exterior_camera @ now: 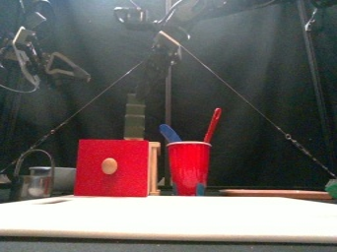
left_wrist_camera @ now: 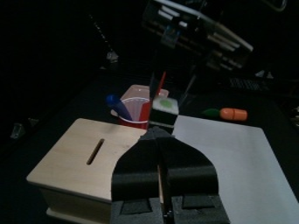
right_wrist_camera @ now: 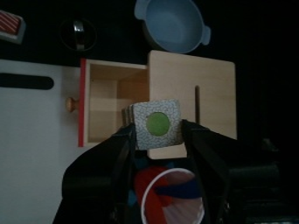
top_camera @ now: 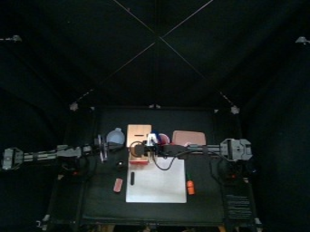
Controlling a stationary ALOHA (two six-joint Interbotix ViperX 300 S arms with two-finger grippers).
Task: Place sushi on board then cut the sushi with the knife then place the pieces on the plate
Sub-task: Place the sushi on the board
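Note:
My right gripper is shut on a sushi piece, seen end on with pale rice and a green centre. It hangs over the open drawer of the wooden box. The white cutting board lies in front of the box. A red cup holding a blue knife and a red knife stands right of the box. The pink tray lies further right. My left gripper is shut and empty, raised at the box's left side.
A blue-grey bowl sits beside the box at its left, and a metal cutter stands nearby. An orange toy lies just off the board's right edge. A red toy lies left of the board.

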